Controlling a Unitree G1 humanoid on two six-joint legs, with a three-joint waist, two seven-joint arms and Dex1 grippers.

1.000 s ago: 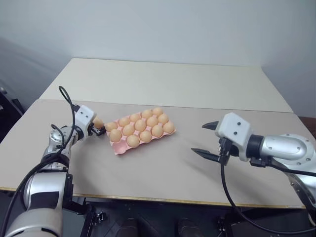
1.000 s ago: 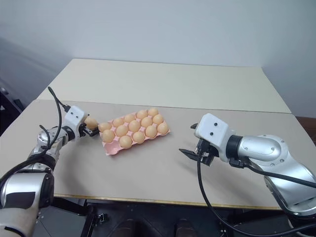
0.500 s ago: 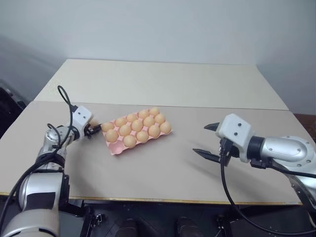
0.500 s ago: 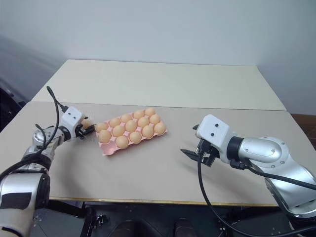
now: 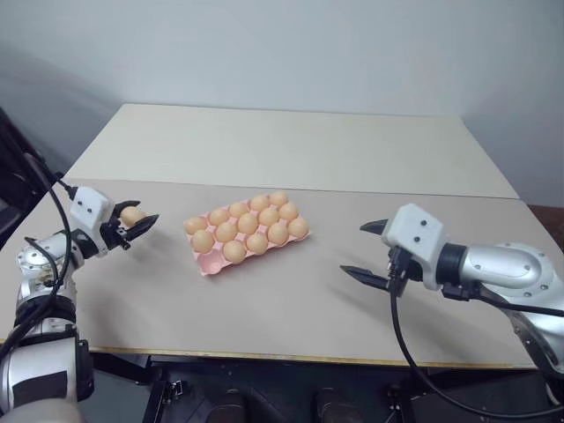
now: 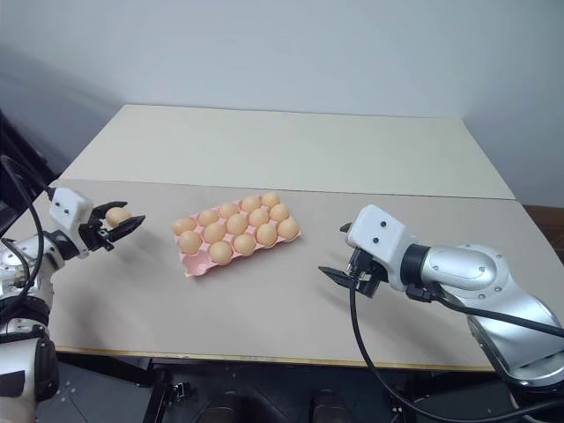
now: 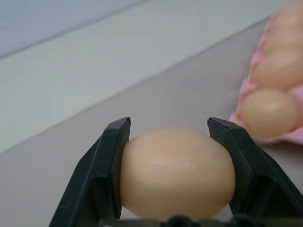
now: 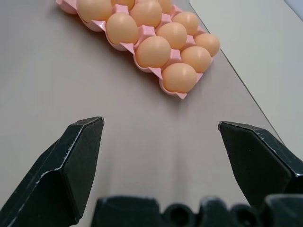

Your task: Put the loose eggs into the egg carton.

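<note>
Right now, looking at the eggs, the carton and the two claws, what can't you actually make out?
- Egg carton: in the eye views the eggs cover all its cups but the free one at the front left corner; the left wrist view cuts it off at the edge.
- Held egg: its lower part is cut off by the picture edge, and both sides are covered by the left claw fingers.
- Right claw: open, fingers cut off by the picture edge.

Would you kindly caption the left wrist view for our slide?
Left claw gripping an egg, pink egg carton beyond.
</note>
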